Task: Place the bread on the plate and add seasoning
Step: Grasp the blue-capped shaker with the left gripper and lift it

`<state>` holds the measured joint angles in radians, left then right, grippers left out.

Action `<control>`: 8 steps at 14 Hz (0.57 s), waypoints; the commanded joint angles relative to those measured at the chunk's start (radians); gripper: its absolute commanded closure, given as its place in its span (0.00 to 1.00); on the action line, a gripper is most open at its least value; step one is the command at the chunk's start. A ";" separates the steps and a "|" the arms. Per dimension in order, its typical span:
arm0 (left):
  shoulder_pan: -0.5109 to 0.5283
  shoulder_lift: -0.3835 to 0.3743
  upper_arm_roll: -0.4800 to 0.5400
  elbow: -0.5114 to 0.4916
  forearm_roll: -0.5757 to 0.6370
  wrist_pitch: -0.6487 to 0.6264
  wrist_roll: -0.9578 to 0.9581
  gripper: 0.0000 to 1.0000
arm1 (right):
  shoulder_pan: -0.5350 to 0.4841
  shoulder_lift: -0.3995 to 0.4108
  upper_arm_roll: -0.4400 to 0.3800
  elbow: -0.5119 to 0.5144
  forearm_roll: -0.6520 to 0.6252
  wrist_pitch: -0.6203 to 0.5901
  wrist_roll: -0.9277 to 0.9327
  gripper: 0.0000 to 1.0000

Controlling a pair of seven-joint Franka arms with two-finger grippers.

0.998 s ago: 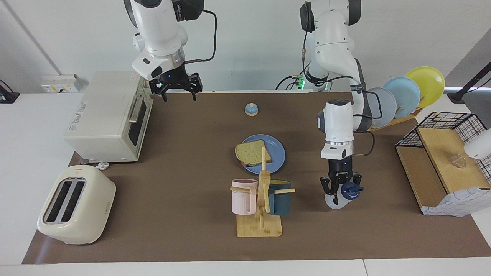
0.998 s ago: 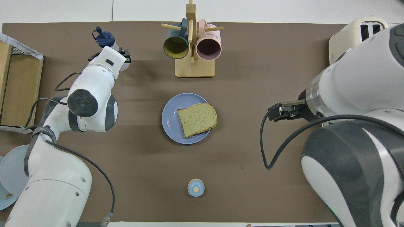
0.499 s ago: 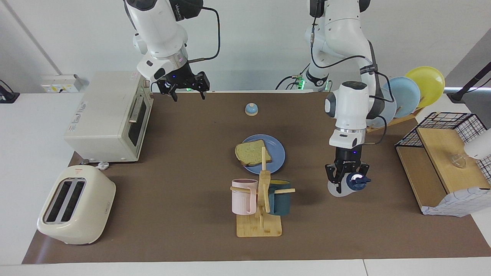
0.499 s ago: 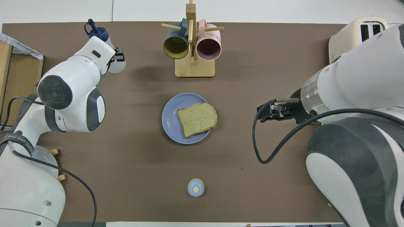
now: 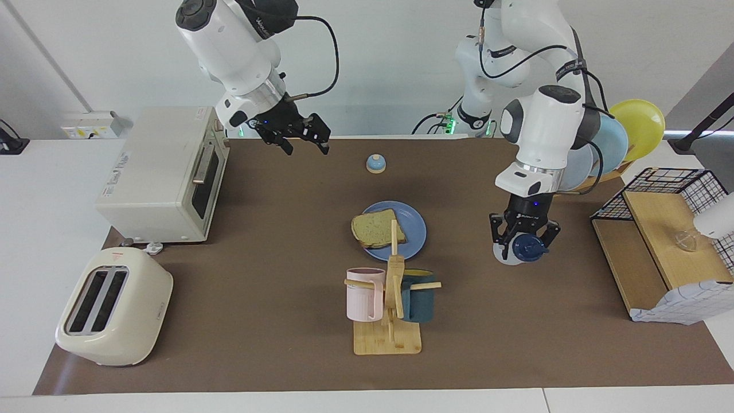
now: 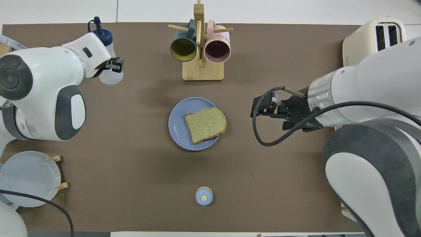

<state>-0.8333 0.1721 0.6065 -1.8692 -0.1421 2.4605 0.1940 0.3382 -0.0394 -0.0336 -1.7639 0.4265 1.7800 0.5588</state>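
The bread (image 5: 377, 228) (image 6: 205, 124) lies flat on the blue plate (image 5: 414, 232) (image 6: 177, 126) in the middle of the brown mat. My left gripper (image 5: 524, 243) (image 6: 109, 67) is shut on the seasoning bottle (image 5: 528, 250) (image 6: 110, 77). It holds the bottle tilted in the air, navy cap pointing away from the robots, over the mat toward the left arm's end, beside the plate. My right gripper (image 5: 305, 148) (image 6: 260, 108) hangs open and holds nothing, raised over the mat between the toaster oven and the bell.
A toaster oven (image 5: 160, 172) and a cream toaster (image 5: 114, 307) (image 6: 375, 36) stand at the right arm's end. A mug rack (image 5: 390, 298) (image 6: 200, 42) stands farther out than the plate. A blue bell (image 5: 375, 164) (image 6: 204, 196) sits nearer the robots. A plate rack (image 5: 613, 137) and wire basket (image 5: 659, 241) are at the left arm's end.
My left gripper has lifted the bottle off the mat and carried it up and toward the robots. My right gripper has swung out from beside the toaster oven toward the table's middle.
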 commanded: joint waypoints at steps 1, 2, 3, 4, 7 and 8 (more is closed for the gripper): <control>-0.009 -0.086 -0.008 -0.004 0.015 -0.130 0.076 1.00 | -0.005 -0.045 0.004 -0.074 0.084 0.076 0.070 0.00; -0.009 -0.103 -0.019 -0.002 0.015 -0.155 0.076 1.00 | -0.005 -0.045 0.004 -0.074 0.101 0.085 0.131 0.00; -0.009 -0.132 -0.027 -0.004 0.013 -0.182 0.079 1.00 | -0.005 -0.045 0.006 -0.075 0.109 0.088 0.177 0.00; -0.009 -0.152 -0.036 -0.004 0.015 -0.199 0.081 1.00 | -0.005 -0.045 0.006 -0.074 0.109 0.090 0.181 0.00; -0.010 -0.180 -0.076 -0.005 0.015 -0.263 0.139 1.00 | 0.021 -0.034 0.012 -0.071 0.109 0.171 0.171 0.00; -0.010 -0.195 -0.091 -0.007 0.015 -0.305 0.189 1.00 | 0.056 -0.030 0.012 -0.072 0.109 0.194 0.173 0.00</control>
<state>-0.8341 0.0186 0.5361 -1.8650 -0.1412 2.2268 0.3139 0.3515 -0.0582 -0.0299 -1.8079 0.5141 1.9114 0.7191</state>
